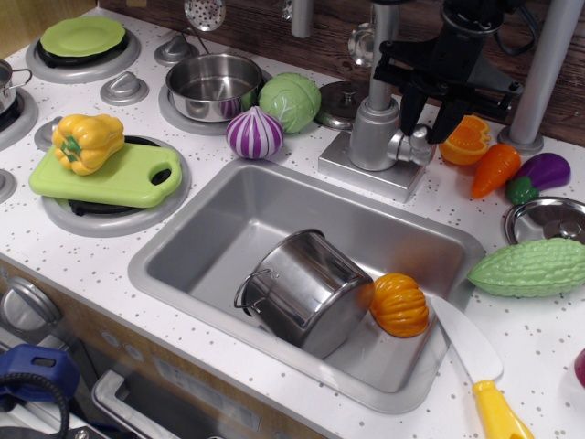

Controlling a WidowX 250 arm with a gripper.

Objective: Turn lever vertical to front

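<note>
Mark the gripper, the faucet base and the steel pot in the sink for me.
gripper (428,126): observation.image view, midway between its black fingertips at the faucet's side barrel.
faucet base (371,166): same view, on the flat grey plinth.
steel pot (306,291): same view, on its tipped side wall.

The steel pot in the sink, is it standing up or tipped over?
Tipped over: the pot lies on its side in the sink, beside the orange pumpkin.

Brushed matt metal sink (219,215), polished shiny pot (306,288) inside. Glossy plastic pumpkin (399,305) at 3 o'clock of pot. Speckled white smooth desk (82,242). Satin silver faucet (375,133); rough dark wood backboard (265,32).
</note>
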